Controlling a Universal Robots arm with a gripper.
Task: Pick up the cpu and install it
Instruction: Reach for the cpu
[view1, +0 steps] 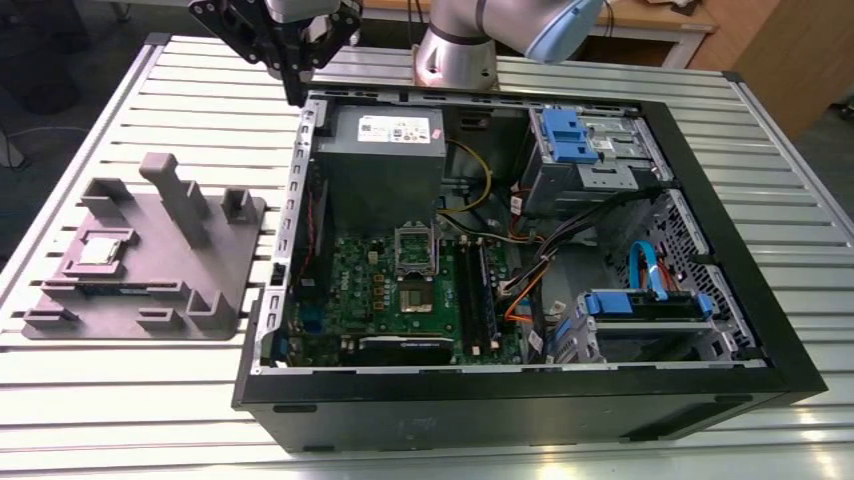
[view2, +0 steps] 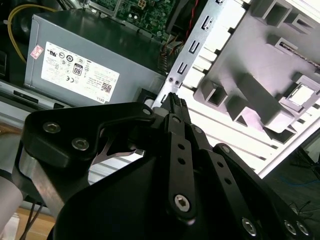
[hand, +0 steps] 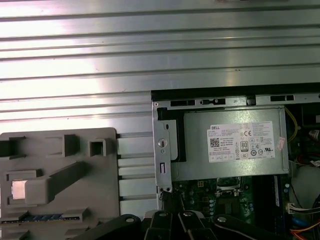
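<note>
My arm (view1: 461, 40) reaches over the computer case's (view1: 721, 250) rear edge. The gripper (view1: 292, 98) points straight down, fingers pressed together on nothing. The cpu (view1: 104, 247) lies flat, metal top up, in the grey tray (view1: 200, 300), at 8 o'clock from the gripper in the exterior view, well apart. It's square, with no long axis.

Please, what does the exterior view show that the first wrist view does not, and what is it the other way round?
The exterior view adds the blue drive brackets and the arm. The first wrist view adds no new thing; it looks straight down on the power supply. Shared: the cpu lying in the grey tray, the power supply, and the gripper.
</note>
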